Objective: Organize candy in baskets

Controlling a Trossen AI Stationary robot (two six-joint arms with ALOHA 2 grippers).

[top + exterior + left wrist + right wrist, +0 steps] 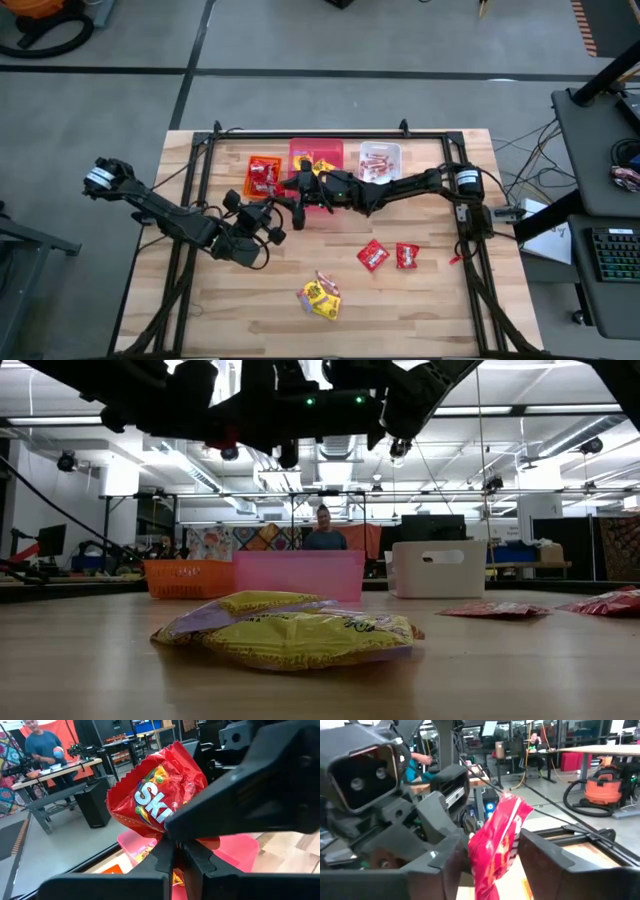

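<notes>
A red candy packet (157, 795) hangs in the air between the two arms, just above the near rim of the pink-red basket (316, 154), at the back middle of the surface. The left tool (177, 855) is pinched tight on the packet's lower edge, while the right tool (492, 862) stands with its fingers wide on either side of the same packet, not clearly pressing it. The step in hand looks like a handover, or a shared carry, of this one packet on its way to a bin. The next move calls for one tool alone to hold it, and for the packet to be brought over the right bin before release; red packets already lie in the orange basket (263, 176) beside the pink-red one, so that bin seems the likely goal. The white basket (380, 160), on the other side, holds small red-and-white sticks. Still loose on the wooden surface (420, 310) are two red packets (372, 255) (408, 256) toward the right and a heap of yellow packets (320, 297) nearer the front. The two arms crowd each other over the bins, so whichever draws back must clear the other and the basket rims.
</notes>
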